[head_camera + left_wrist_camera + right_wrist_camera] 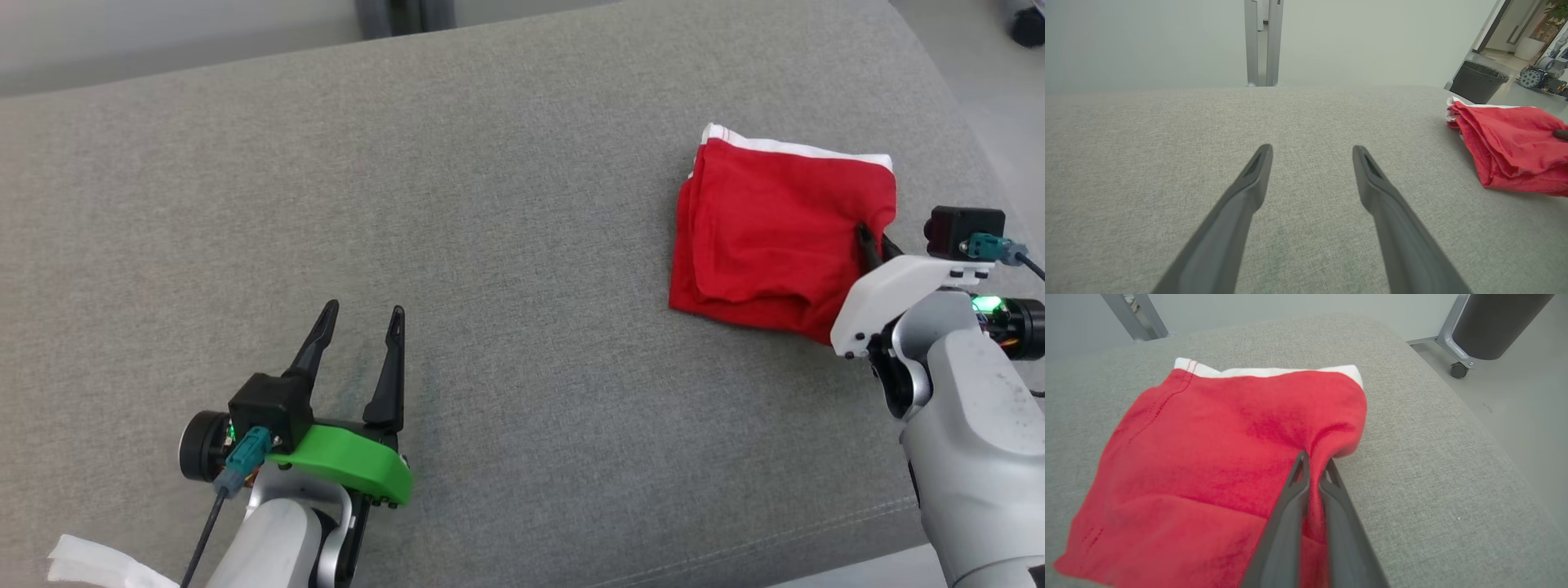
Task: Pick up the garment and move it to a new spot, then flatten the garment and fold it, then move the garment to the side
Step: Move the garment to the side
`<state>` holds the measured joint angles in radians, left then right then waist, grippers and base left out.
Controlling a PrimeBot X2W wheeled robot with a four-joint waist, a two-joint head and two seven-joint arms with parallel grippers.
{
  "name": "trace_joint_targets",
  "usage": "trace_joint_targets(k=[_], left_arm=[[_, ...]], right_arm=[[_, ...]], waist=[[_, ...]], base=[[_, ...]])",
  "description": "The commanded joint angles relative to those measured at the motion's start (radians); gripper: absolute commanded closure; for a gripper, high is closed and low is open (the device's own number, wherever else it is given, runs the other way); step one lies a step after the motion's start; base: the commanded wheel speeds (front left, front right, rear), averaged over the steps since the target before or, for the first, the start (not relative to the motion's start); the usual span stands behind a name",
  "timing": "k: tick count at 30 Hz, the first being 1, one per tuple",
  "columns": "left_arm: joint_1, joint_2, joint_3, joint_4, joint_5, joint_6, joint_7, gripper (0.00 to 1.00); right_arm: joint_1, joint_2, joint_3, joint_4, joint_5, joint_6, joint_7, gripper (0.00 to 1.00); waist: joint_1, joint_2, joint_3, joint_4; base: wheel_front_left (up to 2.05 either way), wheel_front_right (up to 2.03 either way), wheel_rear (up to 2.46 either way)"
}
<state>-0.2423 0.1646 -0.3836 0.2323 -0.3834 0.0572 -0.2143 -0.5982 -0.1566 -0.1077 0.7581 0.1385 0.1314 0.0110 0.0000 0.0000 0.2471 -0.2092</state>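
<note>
In the head view, a red garment (pixel 767 220) with a white band along its far edge lies folded into a rough square on the far right of the grey fabric-covered worktop (pixel 490 204). The right end effector (pixel 872 241) reaches in from the right and meets the garment's right edge, where its dark fingers are pressed together with red cloth bunched at their tips. The left end effector (pixel 364 307) hovers over bare worktop at the near left, well apart from the garment; its two fingers are spread wide with nothing between them. A scrap of white material (pixel 90 563) shows at the near left corner.

In the left wrist view, the left end effector (pixel 1312 149) stands fully apart over plain grey worktop (pixel 1167 134) and holds nothing. The garment (pixel 1511 139) lies off to the right in layered folds; beyond the far edge stand two metal posts (pixel 1263 41) and a dark bin (pixel 1478 81) on the floor.

In the right wrist view, the right end effector (pixel 1315 461) is closed tight on a pinch of the garment (pixel 1208 449) at its right edge, with a ridge of red cloth pulled up between the fingers. The rest of the garment spreads flat to the left on the worktop (pixel 1433 457), its white band on the far side. The bin (pixel 1498 322) stands past the worktop's far right corner, beside a metal leg with a caster (pixel 1457 370).
</note>
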Motion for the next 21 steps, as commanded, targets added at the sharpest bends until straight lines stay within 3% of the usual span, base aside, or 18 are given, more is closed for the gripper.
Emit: trace_joint_targets(k=[1, 9, 20, 21], left_arm=[[-0.019, 0.012, 0.001, -0.004, 0.004, 0.000, 0.004, 0.00], [-0.028, 0.030, 0.003, -0.032, 0.007, 0.015, 0.018, 0.00], [-0.039, 0.044, 0.003, -0.074, 0.011, 0.027, 0.024, 0.00], [-0.040, 0.044, 0.002, -0.075, 0.010, 0.027, 0.024, 0.00]], right_arm=[[-0.036, -0.001, 0.011, 0.002, -0.005, -0.001, -0.007, 1.00], [-0.152, -0.064, 0.040, 0.055, -0.040, -0.001, -0.001, 1.00], [-0.274, -0.246, -0.029, 0.160, -0.164, -0.002, 0.000, 1.00], [-0.277, -0.249, -0.028, 0.164, -0.179, -0.001, -0.010, 0.74]], waist=[[0.0000, 0.0000, 0.072, -0.056], [0.0000, 0.0000, 0.114, 0.017], [0.0000, 0.0000, 0.183, 0.122], [0.0000, 0.0000, 0.186, 0.125]], base=[[0.00, 0.00, 0.00], [0.00, 0.00, 0.00], [0.00, 0.00, 0.00], [0.00, 0.00, 0.00]])
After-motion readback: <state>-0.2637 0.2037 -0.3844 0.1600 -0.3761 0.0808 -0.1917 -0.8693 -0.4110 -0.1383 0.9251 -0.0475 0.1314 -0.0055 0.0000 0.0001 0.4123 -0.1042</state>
